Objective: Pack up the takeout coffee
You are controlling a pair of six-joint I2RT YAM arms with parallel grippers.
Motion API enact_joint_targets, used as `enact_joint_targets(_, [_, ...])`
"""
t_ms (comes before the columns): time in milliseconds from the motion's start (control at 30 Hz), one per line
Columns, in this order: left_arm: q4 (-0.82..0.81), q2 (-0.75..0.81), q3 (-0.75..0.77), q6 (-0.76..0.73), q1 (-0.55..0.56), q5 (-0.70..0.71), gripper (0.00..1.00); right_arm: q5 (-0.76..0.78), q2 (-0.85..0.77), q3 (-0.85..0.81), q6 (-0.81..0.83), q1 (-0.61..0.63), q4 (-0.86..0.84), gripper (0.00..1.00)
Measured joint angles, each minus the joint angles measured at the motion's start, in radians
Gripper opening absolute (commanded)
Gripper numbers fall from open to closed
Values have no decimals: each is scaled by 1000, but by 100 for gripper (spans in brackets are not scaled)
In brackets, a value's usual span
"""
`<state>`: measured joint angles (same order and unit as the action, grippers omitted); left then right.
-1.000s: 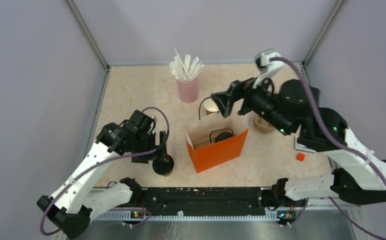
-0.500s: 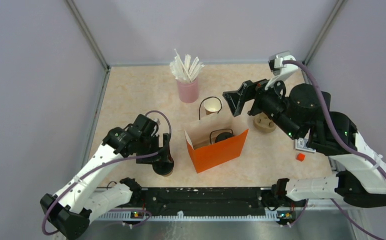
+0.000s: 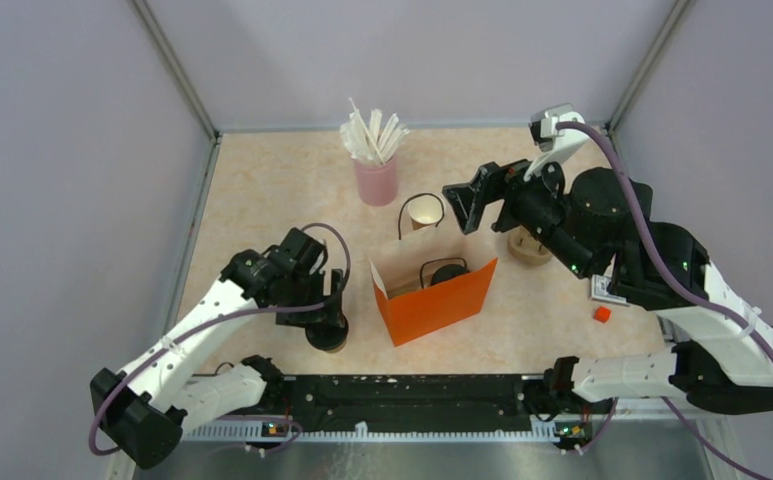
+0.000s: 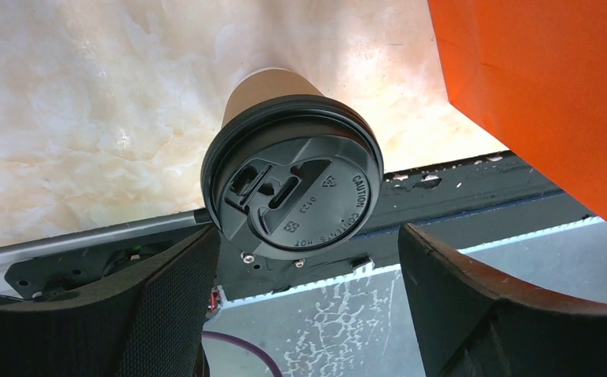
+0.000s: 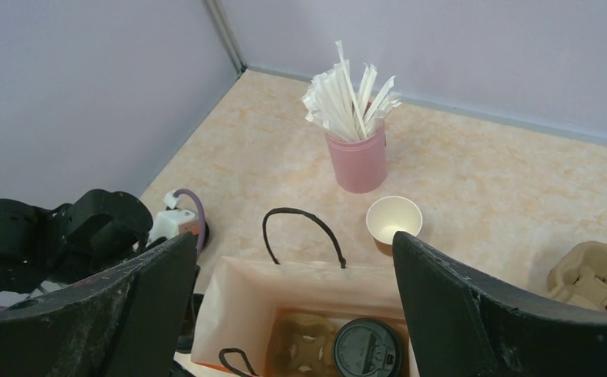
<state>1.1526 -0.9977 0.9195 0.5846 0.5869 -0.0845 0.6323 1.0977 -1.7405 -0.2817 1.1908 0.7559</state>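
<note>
One lidded cup [image 4: 292, 184] upright, near-left, just left of orange bag [image 3: 437, 300], near jaws of left gripper [image 4: 308, 251]: spread wide, not yet around lid, nothing gripped. Left arm nearer. Right gripper [image 5: 294, 236] agape, empty, above bag's far side. 2nd lidded cup [image 5: 368, 345] in bag.

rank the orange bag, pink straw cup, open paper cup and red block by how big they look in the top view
1. orange bag
2. pink straw cup, counting its straws
3. open paper cup
4. red block, far the smallest
</note>
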Motion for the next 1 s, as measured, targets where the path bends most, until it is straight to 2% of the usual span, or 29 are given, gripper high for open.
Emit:
enact_joint_targets(200, [-20,-15,-1,19,56,24,86,3,-11,13,0,0,-3,92])
enact_joint_targets(600, [-20,-68,0,72,175,128,89,3,-23,26,-4,0,1,92])
enact_joint_targets(833, [18,-66,135,97,187,163,90,3,-24,26,-10,0,0,92])
enact_joint_targets(1000, [54,-29,99,127,187,194,93,3,-24,26,-11,0,0,92])
